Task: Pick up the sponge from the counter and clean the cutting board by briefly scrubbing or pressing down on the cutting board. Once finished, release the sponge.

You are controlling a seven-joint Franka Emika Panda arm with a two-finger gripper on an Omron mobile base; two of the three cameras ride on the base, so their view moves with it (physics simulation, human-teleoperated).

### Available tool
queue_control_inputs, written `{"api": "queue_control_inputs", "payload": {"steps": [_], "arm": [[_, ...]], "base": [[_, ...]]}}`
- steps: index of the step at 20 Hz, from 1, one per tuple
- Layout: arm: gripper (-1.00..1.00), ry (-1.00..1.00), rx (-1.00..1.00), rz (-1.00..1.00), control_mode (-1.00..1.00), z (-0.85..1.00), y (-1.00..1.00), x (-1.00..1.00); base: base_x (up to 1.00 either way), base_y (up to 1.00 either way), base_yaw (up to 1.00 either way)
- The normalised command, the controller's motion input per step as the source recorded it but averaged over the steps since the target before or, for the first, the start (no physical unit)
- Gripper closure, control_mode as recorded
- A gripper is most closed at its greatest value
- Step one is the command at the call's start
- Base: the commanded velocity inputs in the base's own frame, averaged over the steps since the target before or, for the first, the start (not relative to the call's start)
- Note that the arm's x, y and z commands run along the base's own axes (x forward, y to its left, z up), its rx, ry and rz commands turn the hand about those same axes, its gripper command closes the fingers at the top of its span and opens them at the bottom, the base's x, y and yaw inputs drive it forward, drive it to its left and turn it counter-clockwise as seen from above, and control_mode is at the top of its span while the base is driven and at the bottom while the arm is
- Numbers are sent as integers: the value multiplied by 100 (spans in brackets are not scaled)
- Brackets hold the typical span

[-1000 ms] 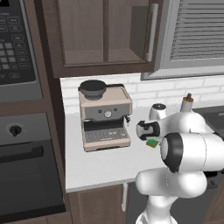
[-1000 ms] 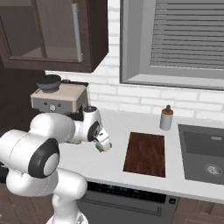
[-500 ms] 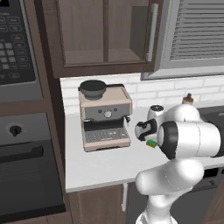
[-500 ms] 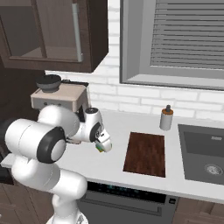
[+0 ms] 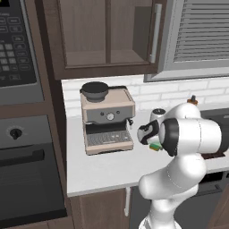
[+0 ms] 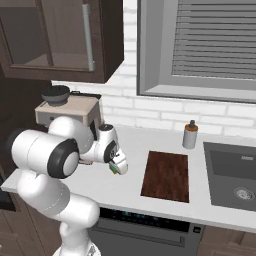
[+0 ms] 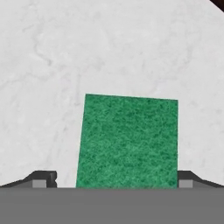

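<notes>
Sponge [image 7: 127, 140], flat green-topped square on pale counter [image 7: 65, 57], between wide-open, empty pincer [image 7: 116, 178] tips.

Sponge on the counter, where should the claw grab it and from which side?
Grip the sponge across its two opposite side edges, coming straight down from above. It lies flat on the counter, green face up, so only its thin sides offer a hold. In the hand view the open claw already brackets it, one fingertip outside each edge, so it likely needs only to lower and close.
</notes>
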Motion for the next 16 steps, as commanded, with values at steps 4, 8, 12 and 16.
{"api": "queue_control_inputs", "payload": {"steps": [4, 8, 12, 16], "arm": [[-100, 0, 0, 0, -100, -10, 0, 9], [100, 0, 0, 0, -100, -5, 0, 7], [100, 0, 0, 0, -100, 0, 0, 1], [100, 0, 0, 2, -100, 1, 0, -3]], "base": [[0, 0, 0], [0, 0, 0], [0, 0, 0], [0, 0, 0]]}}
